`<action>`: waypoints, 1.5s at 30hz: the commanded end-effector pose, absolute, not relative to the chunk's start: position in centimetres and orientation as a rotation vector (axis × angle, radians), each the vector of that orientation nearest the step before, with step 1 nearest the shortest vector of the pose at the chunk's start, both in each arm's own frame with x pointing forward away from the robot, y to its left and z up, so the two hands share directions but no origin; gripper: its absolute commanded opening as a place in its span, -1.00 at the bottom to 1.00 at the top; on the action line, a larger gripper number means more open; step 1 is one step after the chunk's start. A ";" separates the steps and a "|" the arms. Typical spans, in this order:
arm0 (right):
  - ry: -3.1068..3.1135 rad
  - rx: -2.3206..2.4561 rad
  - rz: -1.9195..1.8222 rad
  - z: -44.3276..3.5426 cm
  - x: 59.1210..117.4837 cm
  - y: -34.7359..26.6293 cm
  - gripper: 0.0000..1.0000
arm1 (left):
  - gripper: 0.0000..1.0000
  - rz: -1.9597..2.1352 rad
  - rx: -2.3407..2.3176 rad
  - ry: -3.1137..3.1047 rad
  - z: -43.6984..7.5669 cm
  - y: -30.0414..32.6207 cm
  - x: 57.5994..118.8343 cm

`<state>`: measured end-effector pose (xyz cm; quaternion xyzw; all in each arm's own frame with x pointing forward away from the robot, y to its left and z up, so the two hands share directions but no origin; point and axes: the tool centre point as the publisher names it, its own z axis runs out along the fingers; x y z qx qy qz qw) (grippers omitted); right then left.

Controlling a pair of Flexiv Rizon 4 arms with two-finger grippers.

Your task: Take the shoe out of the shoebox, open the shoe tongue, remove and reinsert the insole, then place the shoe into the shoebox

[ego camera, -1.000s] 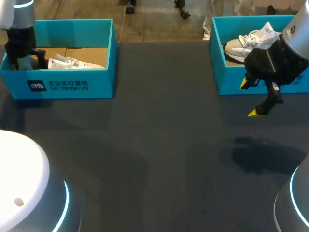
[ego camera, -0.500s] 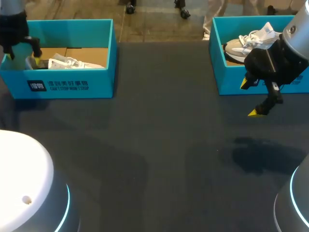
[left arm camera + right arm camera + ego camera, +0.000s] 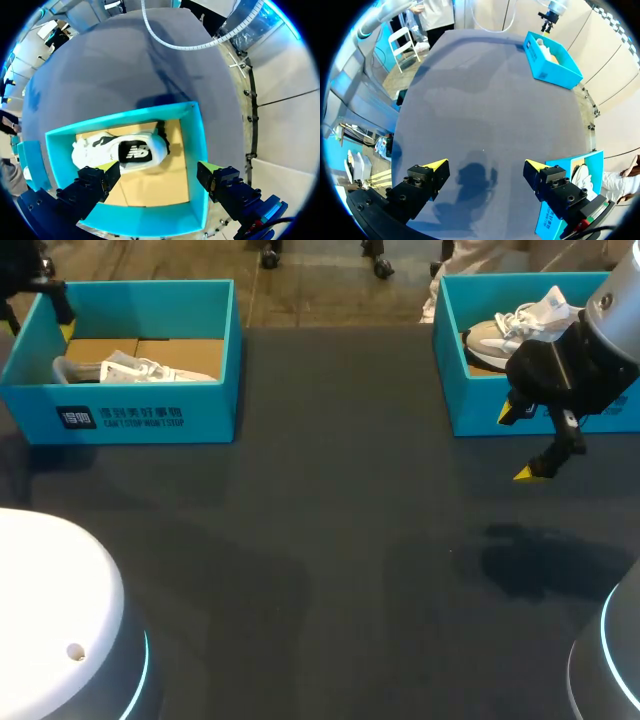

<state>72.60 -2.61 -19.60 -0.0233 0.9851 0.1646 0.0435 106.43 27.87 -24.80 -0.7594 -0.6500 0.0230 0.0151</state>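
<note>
Dark tabletop [image 3: 330,540] carried two teal boxes along its far edge in the head view: the left shoebox [image 3: 150,418] held a white shoe [image 3: 135,369], the right shoebox [image 3: 470,405] a second shoe [image 3: 520,322]. Our right gripper [image 3: 520,445] hung before the right shoebox, hiding part of its near wall.

From the left wrist, our left gripper [image 3: 157,170] stood spread above the left shoebox, gripping nothing; the white shoe stood upright below.

From the right wrist, the right gripper stood open over bare tabletop.
</note>
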 end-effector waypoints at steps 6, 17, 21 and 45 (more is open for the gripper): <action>3.063 -0.036 0.480 -19.8 73.5 -3.4 1.00 | 1.00 0.067 -2.295 -2.102 -20.9 26.1 104.3; 3.088 0.053 0.369 -20.3 78.2 -7.4 1.00 | 1.00 0.042 -2.232 -2.161 -19.9 23.6 102.0; 3.077 0.046 0.333 -20.2 80.3 -8.9 1.00 | 1.00 0.042 -2.232 -2.161 -19.9 23.6 102.0; 2.463 1.225 0.616 -18.4 92.5 -17.4 1.00 | 1.00 0.042 -2.232 -2.161 -19.9 23.6 102.0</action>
